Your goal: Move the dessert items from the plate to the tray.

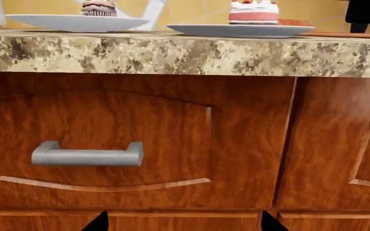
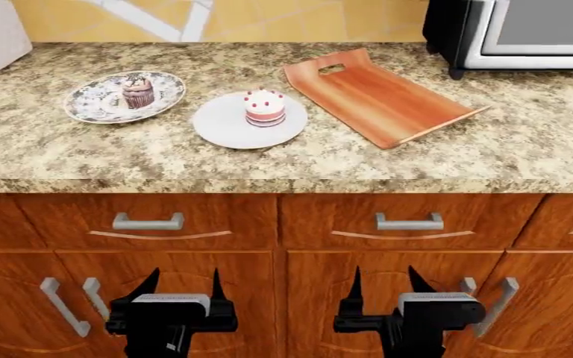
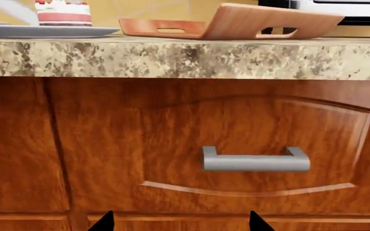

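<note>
granite counter point(image 2: 525, 142) | microwave point(image 2: 525, 30) behind tray point(image 2: 381, 95) | left gripper point(image 2: 180, 287), right gripper point(image 2: 384, 287): spread wide, empty, below drawers

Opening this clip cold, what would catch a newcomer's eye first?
Probably the white-frosted cherry cake on its plain white plate mid-counter, with the reddish-brown wooden tray lying bare to its right. Further left, a chocolate cupcake sits on a patterned plate. Both grippers, left and right, hang open, low before the cabinet doors.

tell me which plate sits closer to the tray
The plain white plate holding the cherry cake; the patterned plate with the cupcake sits farther from the tray.
</note>
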Controlling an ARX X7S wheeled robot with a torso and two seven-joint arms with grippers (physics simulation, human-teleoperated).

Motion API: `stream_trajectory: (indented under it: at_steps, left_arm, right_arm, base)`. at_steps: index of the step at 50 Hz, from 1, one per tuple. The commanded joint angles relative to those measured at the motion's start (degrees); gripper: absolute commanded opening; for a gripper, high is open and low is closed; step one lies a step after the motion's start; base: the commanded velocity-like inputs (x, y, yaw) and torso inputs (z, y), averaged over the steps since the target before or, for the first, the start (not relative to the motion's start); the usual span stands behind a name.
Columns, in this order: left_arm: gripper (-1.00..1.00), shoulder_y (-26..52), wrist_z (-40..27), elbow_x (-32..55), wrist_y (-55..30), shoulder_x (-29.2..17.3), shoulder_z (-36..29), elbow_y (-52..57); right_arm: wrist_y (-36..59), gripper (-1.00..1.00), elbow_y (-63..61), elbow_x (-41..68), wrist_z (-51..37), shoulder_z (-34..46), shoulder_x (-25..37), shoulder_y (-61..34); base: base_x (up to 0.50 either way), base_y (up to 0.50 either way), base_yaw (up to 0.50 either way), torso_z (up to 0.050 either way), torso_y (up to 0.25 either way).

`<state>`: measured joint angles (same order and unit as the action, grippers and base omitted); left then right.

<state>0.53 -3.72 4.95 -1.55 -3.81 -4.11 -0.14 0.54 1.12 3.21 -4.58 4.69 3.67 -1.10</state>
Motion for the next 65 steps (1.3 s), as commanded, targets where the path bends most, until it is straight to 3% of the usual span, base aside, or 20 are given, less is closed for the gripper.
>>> stream_trajectory:
  at_steps: [1,14,26,27,28,41,43,45,48,51,52,53,55,61,65]
  left_arm:
    - [1.00,0.01,-0.97,0.88,-0.43,-1.00,-1.02,-0.29]
    - [1.00,0.41,-1.95,1.93,-0.74,-1.67,-1.99,-0.39]
    - [1.00,0.39,-2.55,3.38,-0.54,-2.34,-2.35,-0.19]
    - [1.00,-2.59,-5.25,13.38,-1.50,-10.31,-5.73,-1.47]
    - [1.00,-0.05,3.62,-3.52,-1.64,3.17,3.96,0.36]
    - [1.00,-0.23,0.79,-1.58,-1.30,0.96,1.58,0.52]
    - [1.00,0.26,0.97,-0.31,-3.44,0.26,2.13,1.90]
    - [1.00,2.36,2.33,-0.44,-0.84,-2.70,3.22,-2.83]
    - [1.00,7.56,4.23,-3.68,9.09,-8.83,3.66,-20.64]
    - [1.00,15.43,2.88,-7.96,24.28,-13.99,2.57,-45.66]
    - [1.00,18.88,0.99,-10.11,31.57,-15.71,1.18,-54.26]
    - [1.00,21.01,-0.96,-11.89,36.80,-17.14,-0.40,-62.85]
    - [1.00,15.93,-3.32,-12.63,35.52,-19.71,-2.03,-74.83]
    - [1.00,1.40,-6.09,-9.21,31.24,-24.04,-3.84,-74.84]
    - [1.00,-2.56,-7.01,-7.35,27.77,-24.95,-3.94,-74.84]
  right_arm:
    - [0.16,1.00,0.15,1.02,-0.98,1.07,0.88,-0.18]
    - [-1.15,1.00,0.09,2.44,-1.61,1.75,1.59,0.25]
    - [-2.17,1.00,-0.36,3.73,-2.36,2.39,2.20,0.58]
    - [-1.69,1.00,-4.88,4.57,-2.27,2.84,1.63,2.74]
    - [-1.63,1.00,-0.48,-1.62,4.01,-4.11,-3.23,0.88]
    - [-0.94,1.00,-1.90,-0.13,1.06,-0.86,-0.63,1.45]
    - [4.40,1.00,-9.12,-0.16,1.06,-0.79,0.81,1.84]
    - [20.62,1.00,-24.98,-1.63,1.73,-1.19,4.93,-2.29]
    - [46.40,1.00,-44.42,-2.98,6.38,-0.43,12.86,-18.94]
    - [72.18,1.00,-48.32,-1.78,11.53,2.49,18.51,-38.59]
    - [76.61,1.00,-47.42,-1.25,13.04,4.27,20.05,-44.18]
    - [78.55,1.00,-46.11,-0.78,14.19,5.63,21.03,-48.49]
    - [79.34,1.00,-43.07,-0.13,15.81,7.82,22.12,-54.06]
    - [74.36,1.00,-35.68,-0.09,16.95,11.88,22.77,-58.86]
    - [73.01,1.00,-34.52,0.17,17.45,12.43,23.08,-58.68]
  base:
    - [0.00,0.50,0.00,0.000,0.000]
    - [0.01,0.49,0.00,0.000,0.000]
    - [0.00,0.00,0.00,0.000,0.000]
    - [0.00,0.00,0.00,0.000,-0.011]
    - [0.00,0.00,0.00,0.000,0.000]
    - [0.00,0.00,0.00,0.000,0.000]
    - [0.00,0.00,0.00,0.000,0.000]
    - [0.00,0.00,0.00,0.000,0.000]
    - [0.00,0.00,0.00,0.000,0.000]
    - [0.00,0.00,0.00,0.000,0.000]
    - [0.00,0.00,0.00,0.000,0.000]
    - [0.00,0.00,0.00,0.000,0.000]
    - [0.00,0.00,0.00,0.000,0.000]
    - [0.34,0.00,0.00,0.000,0.000]
    - [0.50,0.00,0.00,0.000,0.000]
